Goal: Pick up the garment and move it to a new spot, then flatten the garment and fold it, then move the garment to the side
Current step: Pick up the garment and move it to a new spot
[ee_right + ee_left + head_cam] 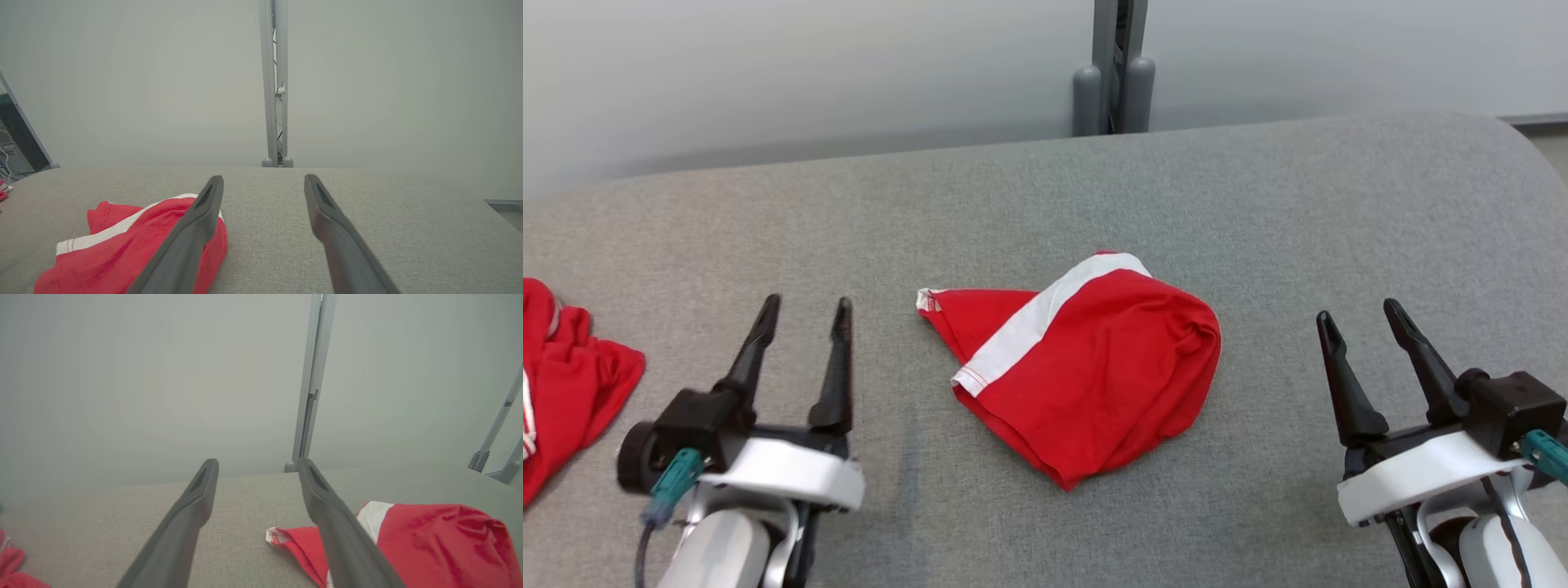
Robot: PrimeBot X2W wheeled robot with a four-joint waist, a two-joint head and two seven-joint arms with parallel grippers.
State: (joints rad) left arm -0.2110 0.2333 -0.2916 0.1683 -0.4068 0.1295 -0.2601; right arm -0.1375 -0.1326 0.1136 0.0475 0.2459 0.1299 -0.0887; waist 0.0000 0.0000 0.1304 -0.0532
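Observation:
The garment point(1086, 359) is red with a white band, bundled loosely in the middle of the grey table point(1258, 204). My left gripper point(805, 314) stands open to its left, fingers apart with nothing between them. Off to the garment's right, my right gripper point(1360, 314) is open and empty as well. In the left wrist view the garment point(433, 539) lies low on the right, past the gripper point(257, 465). From the right wrist, the garment point(110, 249) sits at lower left, partly behind one finger of the gripper point(263, 181).
A second red cloth point(564, 384) lies at the table's left edge. A grey post point(1115, 73) stands behind the table against a pale wall. Bare grey table surface surrounds the garment on all sides.

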